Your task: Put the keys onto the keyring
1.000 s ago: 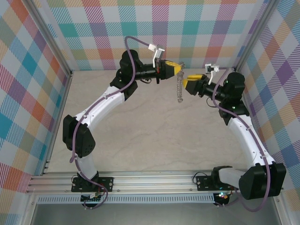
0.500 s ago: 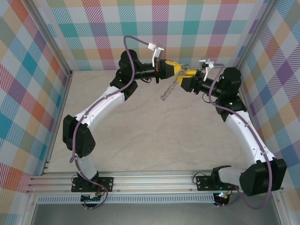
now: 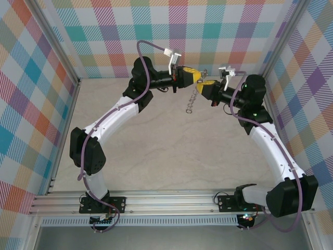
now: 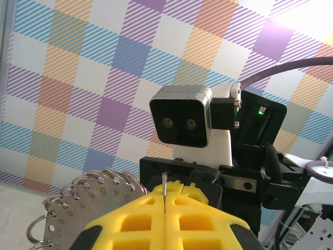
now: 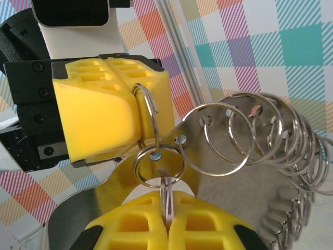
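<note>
**Left gripper** [image 3: 196, 77]: the jaws are fully closed, pinching one wire loop [image 5: 147, 112] of the keyring [image 3: 192, 102]. The rest of the keyring hangs below the fingertips, clear of the table [image 3: 156, 151].

**Right gripper** [image 3: 202, 87]: the jaws are fully closed on a small metal ring of the keyring, seen edge-on. This gripper meets the left one tip to tip, just beside it. Directly above its fingertips, the gripped ring reaches a small split ring [image 5: 156, 167] threaded through a hole in the keyring's flat plate.

**Surroundings**
- The right arm's wrist camera [image 4: 182, 122] sits straight ahead of the left gripper and faces it.
- A purple cable [image 4: 291, 70] arcs behind that camera.
- The checked wall [image 3: 208, 31] stands close behind both grippers.
- An aluminium post [image 5: 179, 36] rises beyond the left fingers.

**Obscured detail**
- Part of the gripped ring is buried between the right pads.
- It cannot be told whether the gripped ring passes through the split ring or lies behind it.
- Between the left pads, the loop shows as a thin wire edge.
- The left wrist view cuts off the plate at its lower left edge.
- From above, the gripped ring is too small to make out.
</note>
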Robot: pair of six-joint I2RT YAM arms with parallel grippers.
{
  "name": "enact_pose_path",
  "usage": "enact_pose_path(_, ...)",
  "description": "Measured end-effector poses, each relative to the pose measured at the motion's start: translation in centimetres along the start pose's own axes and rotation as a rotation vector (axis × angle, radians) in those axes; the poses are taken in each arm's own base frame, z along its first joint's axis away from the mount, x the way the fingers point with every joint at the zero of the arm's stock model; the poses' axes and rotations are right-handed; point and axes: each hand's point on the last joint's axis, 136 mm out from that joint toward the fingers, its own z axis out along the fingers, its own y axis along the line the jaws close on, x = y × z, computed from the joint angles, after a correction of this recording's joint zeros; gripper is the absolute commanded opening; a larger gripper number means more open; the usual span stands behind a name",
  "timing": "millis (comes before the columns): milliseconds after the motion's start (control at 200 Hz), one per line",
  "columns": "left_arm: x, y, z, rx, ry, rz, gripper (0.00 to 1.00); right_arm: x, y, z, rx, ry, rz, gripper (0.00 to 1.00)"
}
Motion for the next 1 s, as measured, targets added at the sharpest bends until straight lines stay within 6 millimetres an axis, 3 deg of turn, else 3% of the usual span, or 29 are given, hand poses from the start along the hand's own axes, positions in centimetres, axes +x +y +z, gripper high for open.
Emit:
enact_pose_path(535, -0.3, 0.5, -0.1, -0.019, -0.032, -0.008, 0.00, -0.1, 0.0, 2.2, -0.031, 0.041, 0.009, 0.00)
enact_pose_path(1000, 0.5, 1.2, -0.1, -0.044, -0.021, 0.008, 0.00, 0.9, -1.3, 0.8, 0.110, 0.071, -0.019, 0.00)
